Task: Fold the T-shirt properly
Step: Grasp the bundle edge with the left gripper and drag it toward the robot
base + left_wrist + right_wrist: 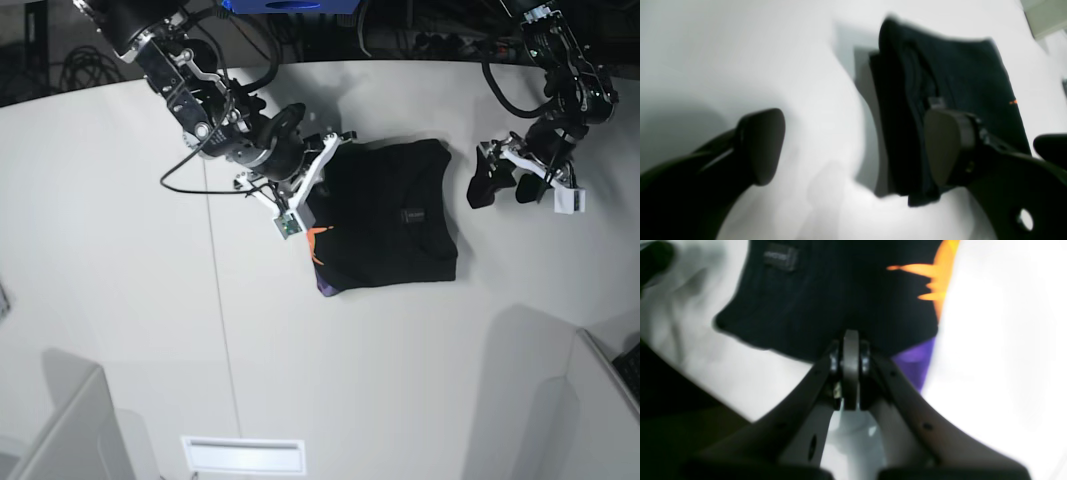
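Black cloth, the T-shirt (385, 215), is seen folded into a compact rectangle on the white table (150, 330), a little right of the table's middle and toward its far side in the base view. An orange and purple print (319, 240) is shown at the left edge of the fold, and a small label (413, 213) is visible on the top layer.

The right gripper (850, 340) is placed at the left edge of the T-shirt; in the right wrist view its fingers (850, 373) are pressed together with no gap between them, right at the black hem, but whether cloth is pinched between the tips cannot be told from the blurred picture.

The left gripper (498, 184) is held just right of the T-shirt, apart from it. In the left wrist view its two pads (763, 143) are spread wide, with nothing between them.
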Tool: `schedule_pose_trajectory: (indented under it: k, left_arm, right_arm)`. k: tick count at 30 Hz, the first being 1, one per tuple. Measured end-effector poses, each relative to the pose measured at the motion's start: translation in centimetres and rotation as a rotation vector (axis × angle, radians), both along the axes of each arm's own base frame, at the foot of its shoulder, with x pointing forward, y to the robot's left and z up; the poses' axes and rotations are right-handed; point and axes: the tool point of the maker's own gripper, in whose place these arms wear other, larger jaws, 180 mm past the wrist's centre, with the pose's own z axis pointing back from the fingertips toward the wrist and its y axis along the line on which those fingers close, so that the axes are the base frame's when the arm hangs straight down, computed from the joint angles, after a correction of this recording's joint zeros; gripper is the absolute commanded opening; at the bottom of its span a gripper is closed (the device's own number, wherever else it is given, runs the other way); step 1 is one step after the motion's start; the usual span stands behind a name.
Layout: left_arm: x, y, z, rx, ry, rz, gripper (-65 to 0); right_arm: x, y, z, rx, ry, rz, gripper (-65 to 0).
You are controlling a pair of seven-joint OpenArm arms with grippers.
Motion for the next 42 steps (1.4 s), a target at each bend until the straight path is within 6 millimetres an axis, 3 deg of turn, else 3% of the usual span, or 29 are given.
schedule_pose_trajectory:
  k: [5, 8, 17, 23, 25, 27, 29, 33, 36, 39, 42]
  left_arm:
    - [0.7, -3.2, -2.6, -0.071, 0.062, -0.073, -2.6]
    - [1.9, -4.8, -2.7, -0.101, 0.055, -0.109, -2.6]
    - [3.9, -6.6, -4.1, -0.171, 0.102, -0.098, -2.6]
    - [3.7, -8.3, -4.6, -0.186, 0.111, -0.123, -2.6]
    - [3.8, -8.3, -4.8, -0.161, 0.109, -0.118, -2.8]
    - [4.0, -8.3, -5.0, -0.13, 0.11, -0.123, -3.0]
    - [4.2, -8.3, -5.0, -0.116, 0.113, -0.125, -7.9]
    - [4.0, -8.3, -5.7, -0.075, 0.135, -0.132, -25.8]
    - [4.0, -8.4, -6.2, -0.026, 0.16, -0.156, -39.2]
    - [4.3, -10.2, -6.8, -0.023, 0.175, -0.219, -49.7]
    - [4.5, -11.9, -7.2, -0.036, 0.187, -0.288, -60.1]
  right_arm:
    - [-0.3, -0.9, -0.7, -0.022, -0.003, -0.011, -65.0]
    - [-0.4, -0.8, -0.6, -0.016, 0.0, -0.008, -65.0]
    - [-1.0, -1.9, -1.4, -0.047, 0.014, -0.006, -65.0]
    - [-1.3, -2.1, -1.7, -0.047, 0.01, -0.015, -65.0]
    - [-0.9, -2.7, -1.6, -0.02, -0.004, -0.069, -65.0]
    - [-0.3, -4.6, -1.8, -0.025, -0.018, -0.14, -65.0]
    - [-0.2, -6.0, -2.2, -0.038, -0.019, -0.19, -65.0]
    - [-1.4, -6.0, -2.8, -0.016, 0.0, -0.215, -65.0]
    - [-2.1, -7.9, -3.6, -0.033, 0.02, -0.271, -65.0]
    - [-1.9, -9.8, -3.8, -0.053, 0.009, -0.326, -65.0]
    - [-2.7, -10.4, -4.4, -0.057, 0.039, -0.349, -65.0]
